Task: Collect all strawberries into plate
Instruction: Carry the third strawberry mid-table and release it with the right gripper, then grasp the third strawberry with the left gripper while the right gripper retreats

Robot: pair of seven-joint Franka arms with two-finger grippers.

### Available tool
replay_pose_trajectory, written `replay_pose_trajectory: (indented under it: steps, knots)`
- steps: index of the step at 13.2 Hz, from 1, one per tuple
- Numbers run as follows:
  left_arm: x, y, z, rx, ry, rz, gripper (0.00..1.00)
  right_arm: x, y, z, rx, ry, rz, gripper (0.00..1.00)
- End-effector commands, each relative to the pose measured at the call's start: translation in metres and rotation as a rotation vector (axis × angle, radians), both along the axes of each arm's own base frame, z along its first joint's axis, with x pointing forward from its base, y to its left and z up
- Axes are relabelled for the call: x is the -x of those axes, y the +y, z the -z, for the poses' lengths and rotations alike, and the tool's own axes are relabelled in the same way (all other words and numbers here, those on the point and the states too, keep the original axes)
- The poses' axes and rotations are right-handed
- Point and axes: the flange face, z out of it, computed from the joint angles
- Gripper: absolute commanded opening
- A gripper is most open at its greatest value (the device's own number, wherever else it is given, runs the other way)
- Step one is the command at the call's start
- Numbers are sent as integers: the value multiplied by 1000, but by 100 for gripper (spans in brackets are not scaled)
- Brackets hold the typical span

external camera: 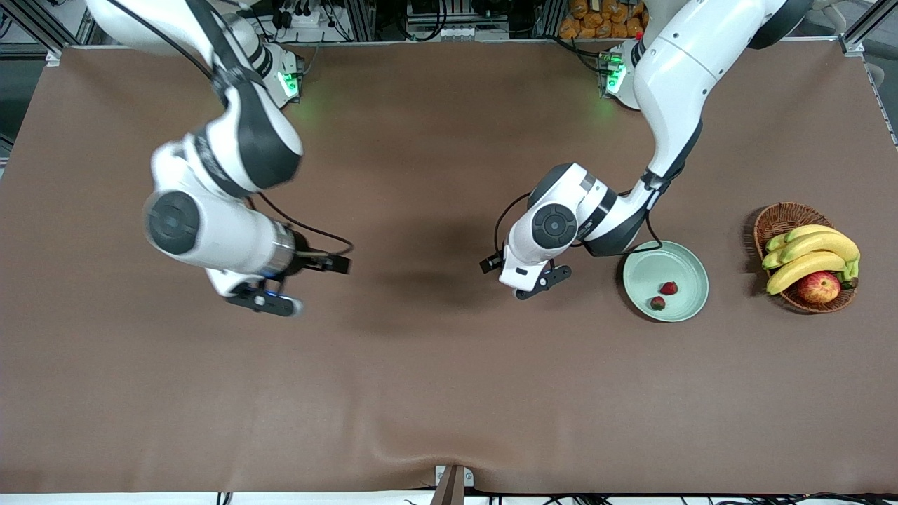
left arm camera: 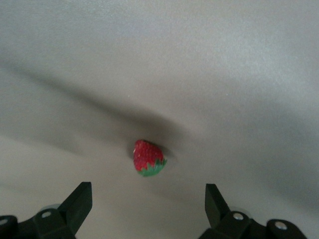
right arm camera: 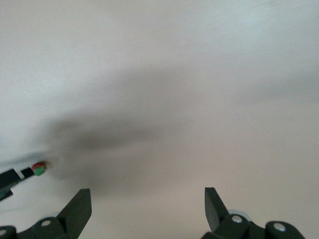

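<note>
Two strawberries lie in the pale green plate toward the left arm's end of the table. A third strawberry lies on the brown table beside the plate. The left hand hides this berry in the front view. My left gripper hangs open over it, the berry just ahead of the gap between its fingers. My right gripper is open and empty over bare table toward the right arm's end. In the right wrist view that berry shows small and far off.
A brown wicker basket with bananas and a red-yellow apple stands past the plate at the left arm's end. The brown cloth has a ripple near the front edge.
</note>
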Motion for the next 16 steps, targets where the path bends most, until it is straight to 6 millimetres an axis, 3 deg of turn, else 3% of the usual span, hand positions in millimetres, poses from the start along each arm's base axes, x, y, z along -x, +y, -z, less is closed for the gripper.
replay_pose_trajectory:
  steps: [1, 3, 5, 9, 11, 12, 13, 16]
  knots:
    - [-5, 5, 13, -24, 6, -88, 100, 8, -61, -45, 0, -21, -45, 100]
    - [-10, 16, 19, -52, 3, -120, 100, 12, -113, -73, -8, -39, -110, 100]
    - [-8, 16, 29, -60, 18, -138, 90, 16, -160, -94, 55, -67, -157, 100]
    - [-2, 7, 37, -59, 24, -151, 85, 32, -232, -125, 110, -95, -213, 100]
    - [-2, 5, 43, -49, 19, -171, 78, 45, -257, -131, 107, -99, -224, 100]
    - [1, 2, 46, -51, 22, -166, 71, 51, -265, -131, 105, -96, -233, 100]
    - [1, 2, 46, -51, 22, -164, 58, 55, -273, -131, 102, -92, -242, 100]
    - [-2, 3, 41, -45, 11, -151, 0, 62, -301, -132, 104, -82, -220, 100]
